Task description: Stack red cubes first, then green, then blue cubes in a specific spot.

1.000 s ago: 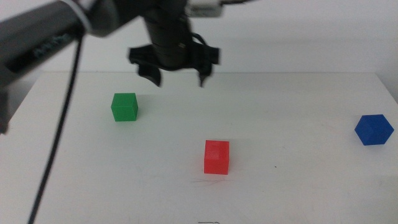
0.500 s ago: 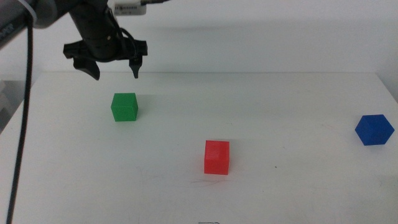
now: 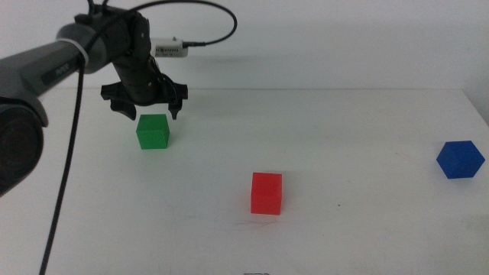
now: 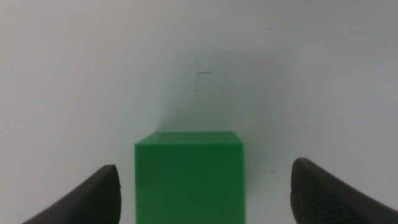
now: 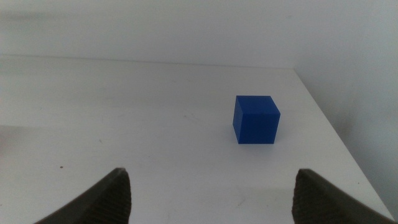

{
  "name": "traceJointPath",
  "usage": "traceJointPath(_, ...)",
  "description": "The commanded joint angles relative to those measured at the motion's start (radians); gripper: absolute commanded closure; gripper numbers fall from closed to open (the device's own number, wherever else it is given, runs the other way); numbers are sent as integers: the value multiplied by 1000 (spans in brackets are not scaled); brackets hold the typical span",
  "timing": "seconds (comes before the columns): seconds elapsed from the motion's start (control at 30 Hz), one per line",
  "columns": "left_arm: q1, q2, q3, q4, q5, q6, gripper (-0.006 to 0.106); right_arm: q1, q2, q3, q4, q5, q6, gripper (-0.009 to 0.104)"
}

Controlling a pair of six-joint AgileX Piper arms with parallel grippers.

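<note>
1. While the middle view takes in the whole white table (image 3: 344,130), only the left gripper (image 3: 145,112) shows up in it, hanging just above the green cube (image 3: 153,131) near the far-left part of the table, jaws spread wide and not gripping anything.
2. The left wrist view gives the close-up you can't get from the middle one: the green cube (image 4: 188,175) sits between the two dark jaws with clear gaps on both sides, so nothing is touching it. That view also shows a tiny faint dark mark (image 4: 202,79) on the tabletop just beyond the cube, too small to read in the middle view.
3. The red cube (image 3: 267,192) sits by itself around the middle of the table, closer to the near edge, well apart from the green one. Neither wrist view shows it properly.
4. The blue cube (image 3: 459,159) is way over by the right edge, turned so a corner faces the middle camera.
5. The right gripper (image 5: 211,186) isn't in the middle view at all, only its own wrist camera shows it: jaws released and wide, with the blue cube (image 5: 255,119) sitting on the table ahead of them, near the right edge and far corner, nothing between the jaws.
6. All three cubes are flat on the table, none stacked.
</note>
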Motion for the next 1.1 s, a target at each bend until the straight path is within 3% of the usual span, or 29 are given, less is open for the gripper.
traceJointPath(0.0,0,-48,-27,36,-43,-16,7,0,-4,-17,-12,-71,-4,28)
traceJointPath(0.17,0,-17,-27,53,-45,-39,8,0,-4,-17,-12,-71,-4,28)
traceJointPath(0.27,0,0,-27,53,-45,-40,15,0,-4,-17,-12,-71,-4,28)
traceJointPath(0.37,0,12,-27,53,-48,-49,31,0,-4,-17,-12,-71,-4,28)
traceJointPath(0.47,0,14,-27,43,-49,-59,54,0,-4,-17,-12,-71,-4,28)
traceJointPath(0.6,0,-14,-28,-20,-9,-55,83,0,-4,-17,-12,-71,-4,28)
traceJointPath(0.67,0,-38,-28,-38,49,-38,92,0,-4,-17,-12,-71,-4,28)
traceJointPath(0.83,-13,-139,29,-42,122,-63,97,0,-4,-17,-12,-71,-4,28)
traceJointPath(1.07,-105,-484,480,-44,-100,-187,97,0,-4,-17,-12,-71,-4,28)
